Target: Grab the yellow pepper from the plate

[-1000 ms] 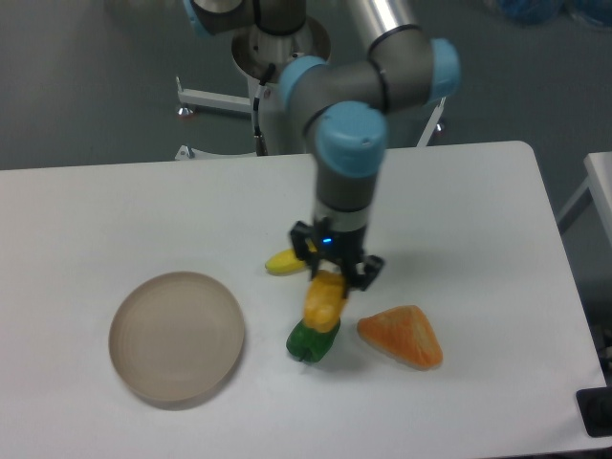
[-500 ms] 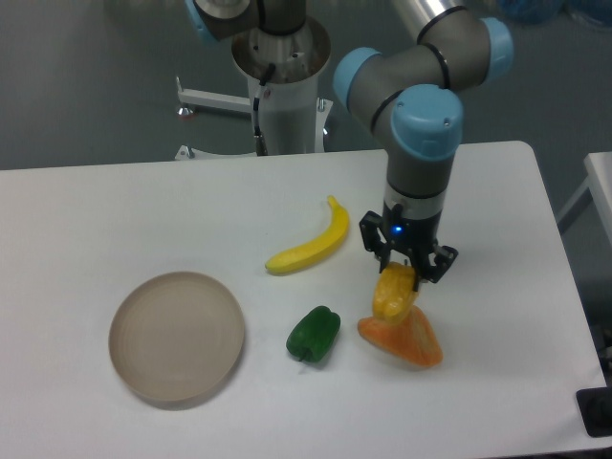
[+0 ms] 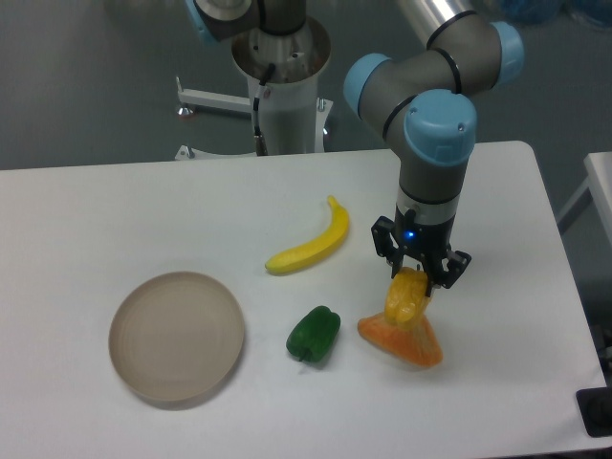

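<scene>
The yellow pepper (image 3: 405,298) hangs in the air at the right of the table, with my gripper (image 3: 422,271) shut on its top. It sits just above the orange wedge. The plate (image 3: 176,337), round and beige, lies bare at the front left, far from the gripper.
An orange triangular wedge (image 3: 406,341) lies directly under the held pepper. A green pepper (image 3: 314,334) sits left of it, and a yellow banana (image 3: 311,247) lies behind that. The table's right edge is near the arm.
The gripper has carried the yellow pepper from above the green pepper rightward to above the orange wedge, uncovering the banana. In the last half second it shifted slightly further right.
</scene>
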Controlling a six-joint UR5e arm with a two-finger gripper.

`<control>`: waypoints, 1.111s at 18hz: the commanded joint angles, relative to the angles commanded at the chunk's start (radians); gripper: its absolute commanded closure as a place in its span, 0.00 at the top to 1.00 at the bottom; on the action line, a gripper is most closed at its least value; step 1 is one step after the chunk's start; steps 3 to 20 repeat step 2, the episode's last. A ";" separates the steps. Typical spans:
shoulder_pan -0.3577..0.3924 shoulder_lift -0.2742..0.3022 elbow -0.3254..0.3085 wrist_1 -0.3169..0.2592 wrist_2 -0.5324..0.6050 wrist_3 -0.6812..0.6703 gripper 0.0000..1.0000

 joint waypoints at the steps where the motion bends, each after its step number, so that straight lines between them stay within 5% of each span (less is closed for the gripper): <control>1: 0.000 0.000 -0.002 0.000 0.000 0.000 0.52; 20: 0.000 -0.003 -0.002 0.002 0.000 0.000 0.52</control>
